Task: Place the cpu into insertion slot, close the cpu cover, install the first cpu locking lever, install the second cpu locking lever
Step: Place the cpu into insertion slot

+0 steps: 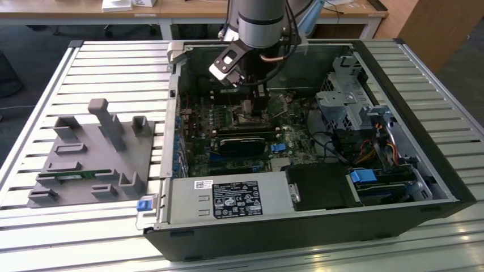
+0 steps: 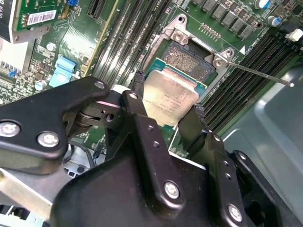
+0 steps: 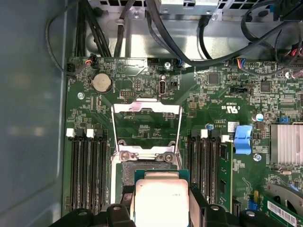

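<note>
The cpu [image 2: 171, 98] was a small flat square chip with a pale silvery-beige metal top, faintly marked, and a thin green edge showing along two of its sides. In the first wrist view its lid [image 3: 160, 201] looked bright and nearly white.

The hand [image 2: 168, 93] had closed on the cpu. Its two black fingers [image 2: 142, 111] pressed against opposite edges, so the chip sat flat between the fingertips with its top facing the wrist cameras.

Held this way, the cpu hung over the near part of the insertion slot [image 2: 189, 61], whose dark centre and silvery rim showed beyond the chip. I could not tell whether the chip touched the socket.

The cpu cover [image 3: 147, 107] stood swung open on the far side of the slot. A thin locking lever [image 2: 260, 75] stuck out to one side.

In the exterior view the arm reached down into the open computer case [image 1: 302, 226], which lay on the slatted bench [image 1: 90, 62].
</note>
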